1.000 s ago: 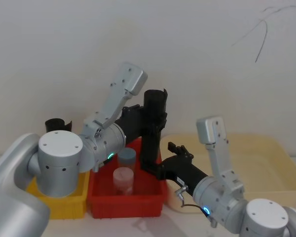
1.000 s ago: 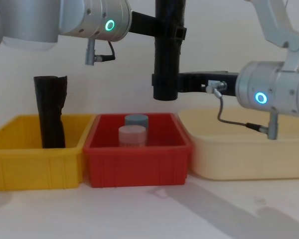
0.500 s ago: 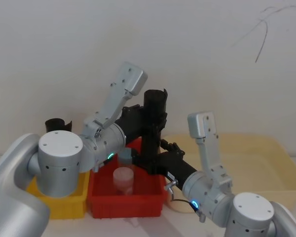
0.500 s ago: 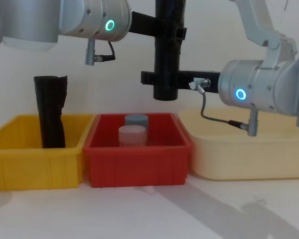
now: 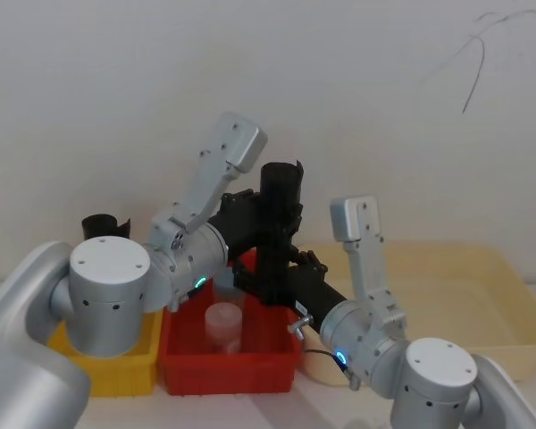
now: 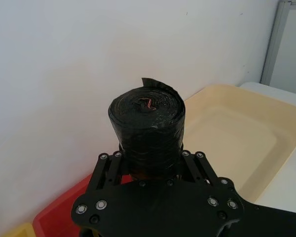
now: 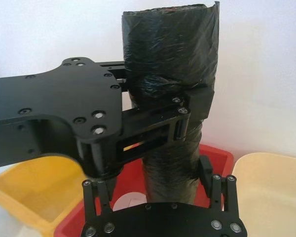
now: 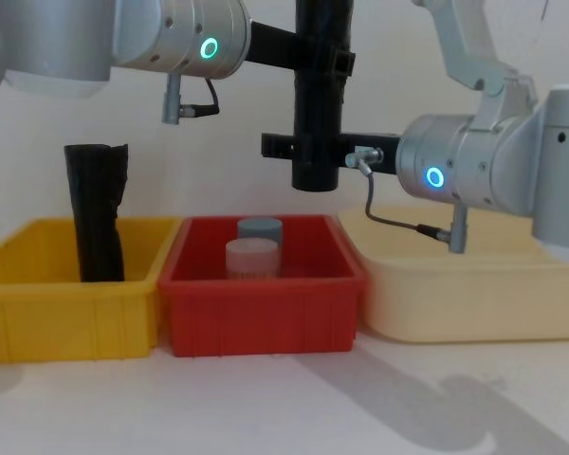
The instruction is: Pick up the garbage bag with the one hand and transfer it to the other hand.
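Tabletop (image 8: 284,408) carried three containers side by side against a white wall: a yellow bin (image 8: 66,313) on the robot's left, a red bin (image 8: 261,308) in the middle, a cream tray (image 8: 455,294) on the right; a bent black roll (image 8: 97,213) with a ragged top stood in the yellow bin; a pale capped jar (image 8: 253,258) and a blue-grey capped jar (image 8: 260,228) behind it stood in the red bin; the garbage bag (image 8: 318,123), a straight black roll, hung upright in the air above the red bin, clear of both jars; the left hand (image 8: 327,62), on the arm with the green ring light, was clamped on the roll's upper part, a finger pressed to each side; the right hand (image 8: 303,147), on the arm with the blue ring light, reached in from the right at the roll's lower part, below the left hand; its fingers were parted and straddled the roll; in the right wrist view one finger sat just against the plastic and the other stood a little apart.
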